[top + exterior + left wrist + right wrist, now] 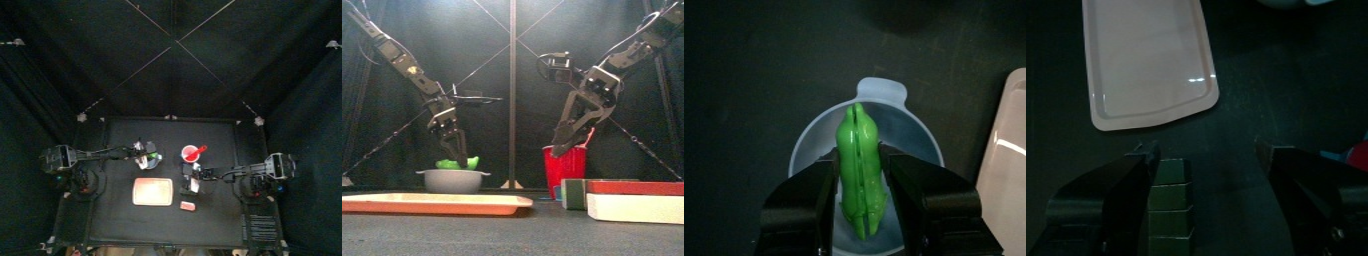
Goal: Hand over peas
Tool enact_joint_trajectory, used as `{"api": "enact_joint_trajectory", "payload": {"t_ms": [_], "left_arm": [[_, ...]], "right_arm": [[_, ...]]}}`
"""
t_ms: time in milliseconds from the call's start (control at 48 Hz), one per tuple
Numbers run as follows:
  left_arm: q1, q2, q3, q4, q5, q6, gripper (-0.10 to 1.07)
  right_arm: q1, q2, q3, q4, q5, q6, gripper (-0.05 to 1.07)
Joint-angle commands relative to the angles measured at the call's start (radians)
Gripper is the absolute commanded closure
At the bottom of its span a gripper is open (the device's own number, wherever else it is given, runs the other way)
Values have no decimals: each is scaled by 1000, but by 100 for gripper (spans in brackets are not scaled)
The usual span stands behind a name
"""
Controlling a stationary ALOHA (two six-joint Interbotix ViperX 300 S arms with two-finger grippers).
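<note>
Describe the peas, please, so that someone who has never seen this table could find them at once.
Look to the left arm's side of the black table, at the small grey bowl. Just over it, the left gripper is closed on the peas, a bright green pod. It is the only bright green thing, unlike the red cup and pink board.

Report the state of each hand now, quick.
Left hand: closed on the green pea pod, over the small grey bowl.
Right hand: open, holding nothing.
</note>
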Motion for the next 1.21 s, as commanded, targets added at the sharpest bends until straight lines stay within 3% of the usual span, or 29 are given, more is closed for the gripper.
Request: {"api": "enact_joint_trajectory", "payload": {"t_ms": [0, 250, 438, 688, 1188], "left_arm": [[-17, -31, -14, 2, -23, 2, 42], [-127, -91, 5, 25, -181, 9, 42], [-189, -124, 32, 43, -385, 11, 42], [-209, -126, 74, 38, -617, 9, 42], [-244, -67, 52, 54, -638, 11, 42]], "right_arm": [[-11, -34, -14, 2, -11, 2, -2], [-37, -67, -26, 2, -40, 2, -2], [-61, -115, -14, 2, -153, 2, -2], [-78, -137, -3, 37, -245, 2, -2], [-75, -121, -9, 87, -374, 2, -2]]}}
